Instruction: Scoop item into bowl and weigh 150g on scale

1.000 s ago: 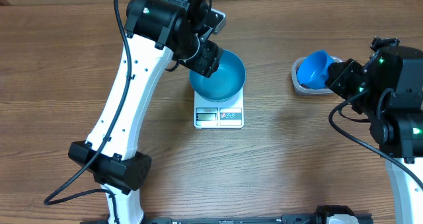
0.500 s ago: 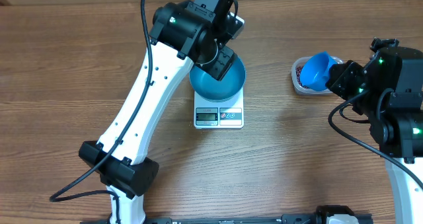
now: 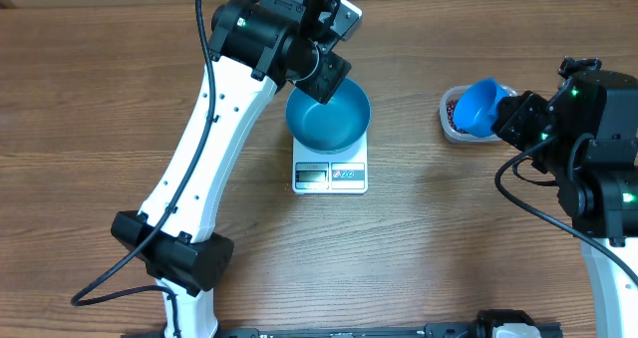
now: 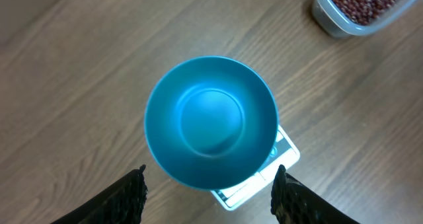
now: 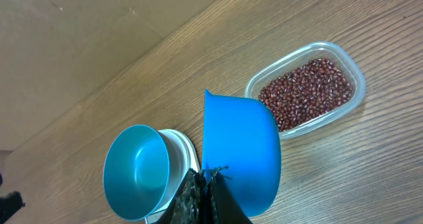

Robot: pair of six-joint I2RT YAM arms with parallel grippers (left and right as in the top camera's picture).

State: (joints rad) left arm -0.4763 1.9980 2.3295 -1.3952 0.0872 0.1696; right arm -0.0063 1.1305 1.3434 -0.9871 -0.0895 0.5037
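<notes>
Wood surface (image 3: 449, 248), open stretch between scale (image 3: 330, 175) and tub (image 5: 357, 92). Bowl (image 3: 327, 117) sits on scale; left fingers (image 4: 129, 194) spread above it, empty. Right fingers (image 5: 198, 197) clamped on scoop (image 5: 239, 151) at tub.

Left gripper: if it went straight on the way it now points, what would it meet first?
Probably the bowl, sitting on the scale, directly ahead of the open left gripper; depth is unclear, so rim or inside is uncertain.

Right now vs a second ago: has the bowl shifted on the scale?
No. In the overhead view the bowl sits on the scale exactly as before, with the same overlap above the display.
</notes>
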